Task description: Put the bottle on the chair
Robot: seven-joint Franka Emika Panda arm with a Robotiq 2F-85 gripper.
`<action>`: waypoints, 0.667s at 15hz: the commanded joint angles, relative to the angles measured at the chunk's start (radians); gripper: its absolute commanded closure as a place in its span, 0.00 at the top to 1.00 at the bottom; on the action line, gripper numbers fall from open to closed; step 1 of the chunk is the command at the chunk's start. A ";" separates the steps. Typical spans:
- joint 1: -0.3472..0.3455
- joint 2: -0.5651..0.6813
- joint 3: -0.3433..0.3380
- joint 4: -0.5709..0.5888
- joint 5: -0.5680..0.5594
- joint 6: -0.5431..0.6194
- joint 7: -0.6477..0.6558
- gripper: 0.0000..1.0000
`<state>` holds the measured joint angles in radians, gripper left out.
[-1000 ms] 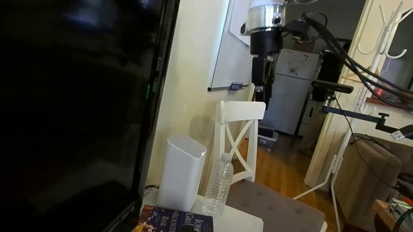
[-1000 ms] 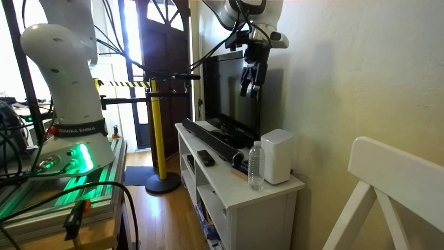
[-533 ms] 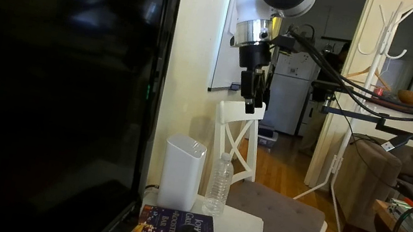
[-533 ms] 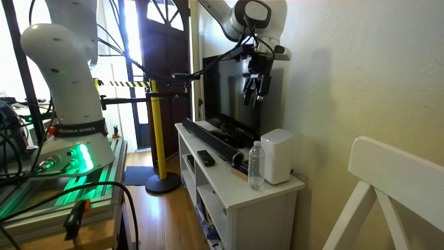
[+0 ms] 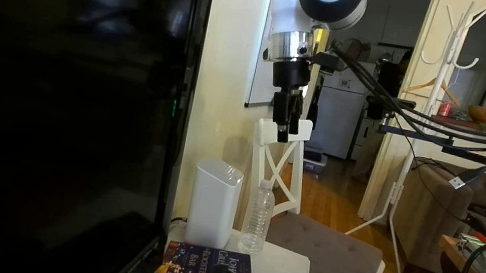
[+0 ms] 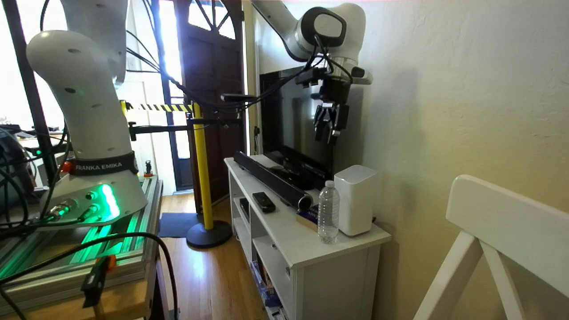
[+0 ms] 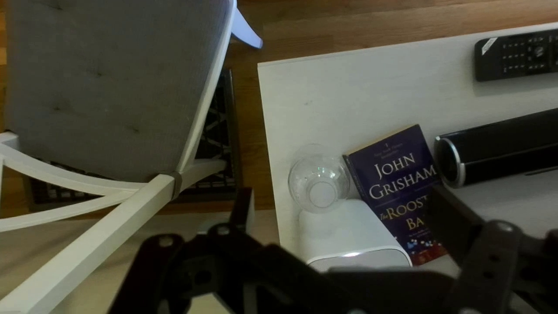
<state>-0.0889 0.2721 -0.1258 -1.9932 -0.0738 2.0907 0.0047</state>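
Note:
The clear plastic bottle stands upright on the white cabinet in both exterior views (image 5: 258,216) (image 6: 328,213). In the wrist view I see the bottle (image 7: 320,185) from above, its white cap facing me. The white chair with its grey seat (image 5: 321,260) stands beside the cabinet. Its back (image 6: 502,218) shows in an exterior view, and its seat (image 7: 113,87) lies at the left of the wrist view. My gripper (image 5: 286,135) is open and empty, pointing down, well above the bottle. Its fingers (image 7: 346,207) spread wide at the bottom of the wrist view.
A white canister (image 5: 213,204) stands right beside the bottle. A book (image 7: 394,187), a black soundbar (image 6: 271,180) and a remote (image 6: 264,202) lie on the cabinet (image 6: 284,235). A large TV (image 5: 58,104) stands behind. The wall is close to the canister.
My gripper has moved down, nearer the bottle's height, with a small sideways shift toward the TV and canister side. The bottle and the chair have not moved.

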 commanded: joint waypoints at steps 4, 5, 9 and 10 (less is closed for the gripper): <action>0.005 0.043 0.013 -0.081 -0.003 0.221 0.060 1.00; 0.002 0.049 0.015 -0.095 0.007 0.251 0.060 1.00; -0.006 0.069 0.020 -0.156 0.023 0.379 0.044 1.00; -0.010 0.073 0.022 -0.169 0.029 0.414 0.035 1.00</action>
<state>-0.0880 0.3413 -0.1127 -2.1130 -0.0728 2.4024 0.0494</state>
